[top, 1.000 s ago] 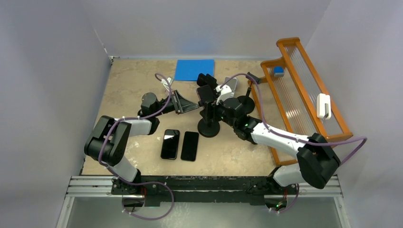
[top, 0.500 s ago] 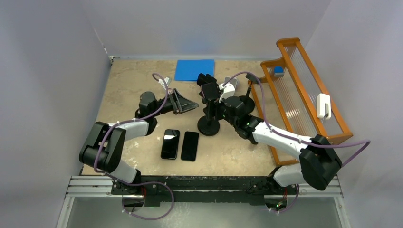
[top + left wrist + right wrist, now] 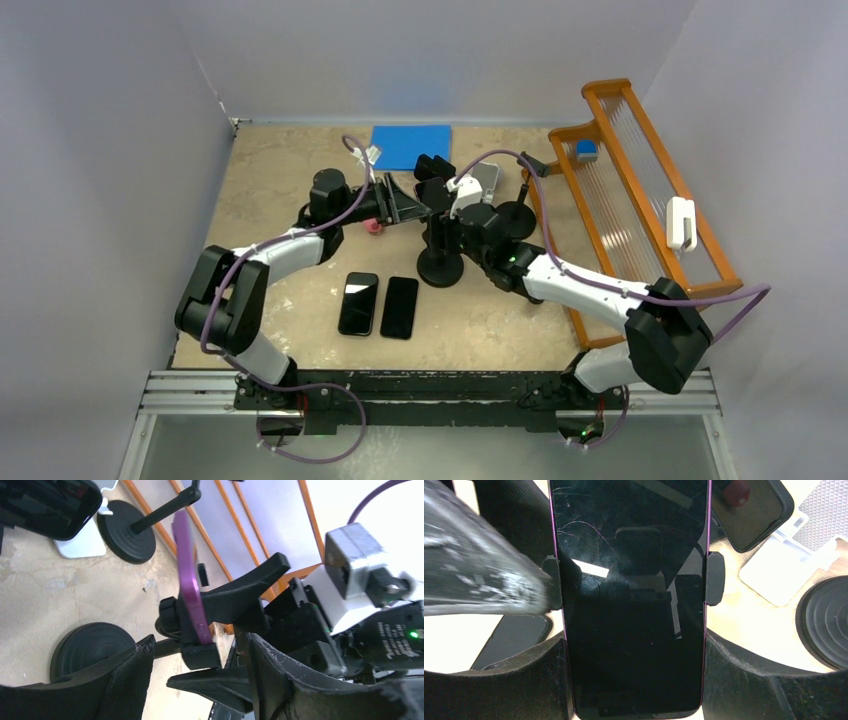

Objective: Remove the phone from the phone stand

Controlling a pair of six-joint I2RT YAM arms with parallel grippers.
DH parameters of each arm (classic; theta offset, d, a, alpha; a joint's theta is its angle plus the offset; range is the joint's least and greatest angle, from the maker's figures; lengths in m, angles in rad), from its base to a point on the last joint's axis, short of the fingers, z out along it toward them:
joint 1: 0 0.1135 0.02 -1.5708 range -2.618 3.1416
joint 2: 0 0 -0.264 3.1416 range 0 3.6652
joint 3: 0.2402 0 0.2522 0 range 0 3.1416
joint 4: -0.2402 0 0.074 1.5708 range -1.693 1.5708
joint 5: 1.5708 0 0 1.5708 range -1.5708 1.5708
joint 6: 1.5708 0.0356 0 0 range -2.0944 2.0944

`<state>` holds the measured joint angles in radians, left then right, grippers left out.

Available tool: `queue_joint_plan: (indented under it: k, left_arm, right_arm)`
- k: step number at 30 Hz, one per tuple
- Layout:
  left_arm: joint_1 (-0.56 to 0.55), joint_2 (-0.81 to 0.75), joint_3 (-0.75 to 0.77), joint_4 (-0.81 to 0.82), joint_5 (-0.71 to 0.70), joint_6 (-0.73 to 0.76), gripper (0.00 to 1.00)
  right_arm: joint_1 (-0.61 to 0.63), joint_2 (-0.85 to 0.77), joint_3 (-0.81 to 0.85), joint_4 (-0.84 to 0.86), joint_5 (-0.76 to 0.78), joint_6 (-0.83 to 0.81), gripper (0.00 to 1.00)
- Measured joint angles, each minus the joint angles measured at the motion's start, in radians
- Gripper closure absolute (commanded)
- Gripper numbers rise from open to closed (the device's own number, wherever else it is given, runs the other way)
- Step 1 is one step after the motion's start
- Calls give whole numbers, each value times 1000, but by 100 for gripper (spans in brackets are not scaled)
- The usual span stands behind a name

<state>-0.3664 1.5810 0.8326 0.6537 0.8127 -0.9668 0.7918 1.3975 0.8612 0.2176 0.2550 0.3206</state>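
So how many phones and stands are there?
Phones: 4
Stands: 3
Total: 7

Black-white arms (image 3: 580,285) (purple cables (image 3: 735,293))

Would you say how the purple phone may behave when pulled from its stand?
The phone looks rigid, with a glossy screen, so probably slippery. The side clamps grip it, so it may resist. The stand, a thin post on a round base, might tip.
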Motion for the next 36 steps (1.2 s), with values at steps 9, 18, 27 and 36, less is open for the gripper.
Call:
queue_joint_plan:
  k: [9,18,27,36]
  left_arm:
    - [-11,42,11,-43,10,10,52]
    - [-26,43,14,-41,35,6,84]
    - [-28,44,17,-36,40,-10,100]
    - [-29,44,17,-50,47,-9,100]
  right_arm:
    - [4,5,8,-7,17,-4,100]
    - [5,11,13,-9,18,-8,100]
    - [15,14,26,-35,44,-16,9]
    - [66,13,56,-82,151,-66,2]
